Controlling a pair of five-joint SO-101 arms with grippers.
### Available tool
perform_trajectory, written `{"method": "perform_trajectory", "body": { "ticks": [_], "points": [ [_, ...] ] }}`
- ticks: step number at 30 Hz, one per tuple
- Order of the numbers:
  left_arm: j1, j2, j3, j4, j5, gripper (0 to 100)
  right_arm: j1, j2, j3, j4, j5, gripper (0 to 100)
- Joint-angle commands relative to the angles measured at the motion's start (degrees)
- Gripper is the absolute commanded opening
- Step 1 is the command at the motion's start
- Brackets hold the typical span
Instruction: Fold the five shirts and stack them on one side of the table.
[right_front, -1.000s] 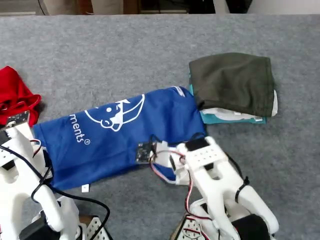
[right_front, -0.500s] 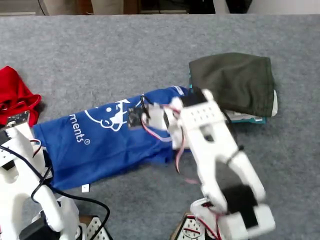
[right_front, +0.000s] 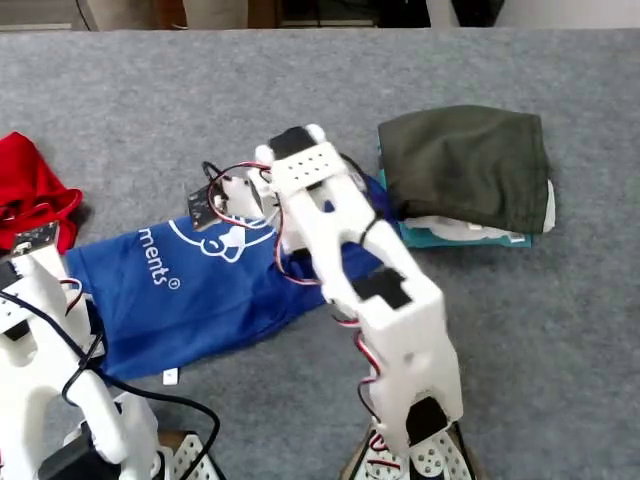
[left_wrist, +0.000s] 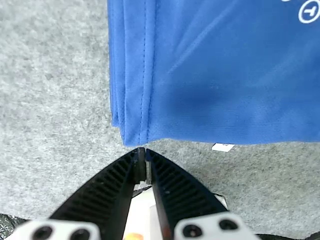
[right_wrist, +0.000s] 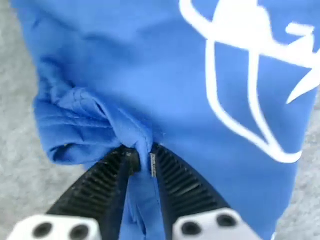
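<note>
A blue shirt (right_front: 190, 285) with white print lies across the middle of the table, and its right end is bunched. My right gripper (right_wrist: 142, 161) is shut on a gathered fold of that blue cloth (right_wrist: 125, 125). From above, my right gripper (right_front: 243, 200) hangs over the shirt's printed middle. My left gripper (left_wrist: 142, 154) is shut, with its tips just off the shirt's hemmed corner (left_wrist: 131, 135) at the near left; no cloth shows between them. A crumpled red shirt (right_front: 30, 190) lies at the left edge.
A folded dark olive shirt (right_front: 465, 165) tops a stack at the right, with teal and white cloth (right_front: 460, 232) under it. A white tag (left_wrist: 223, 147) sticks out from the blue shirt's near hem. Grey carpet-like table (right_front: 150, 100) lies bare at the back.
My right arm has swung from the shirt's near right edge toward the back and left, carrying the pinched blue cloth over the shirt. The left arm has kept still.
</note>
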Motion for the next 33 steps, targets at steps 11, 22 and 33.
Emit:
{"method": "perform_trajectory", "body": {
  "ticks": [11,22,33],
  "points": [
    [0.09,-0.92,-0.18,0.09,-0.53,2,2.59,6.64,-33.10,12.22,-9.93,25.8],
    [-1.93,-0.84,-7.65,2.20,-0.18,2,6.99,-9.01,-10.77,11.96,-18.90,0.2],
    [-6.51,10.77,-24.26,1.23,-0.53,18,13.41,-36.97,31.69,-3.16,-18.90,0.2]
  ]
}}
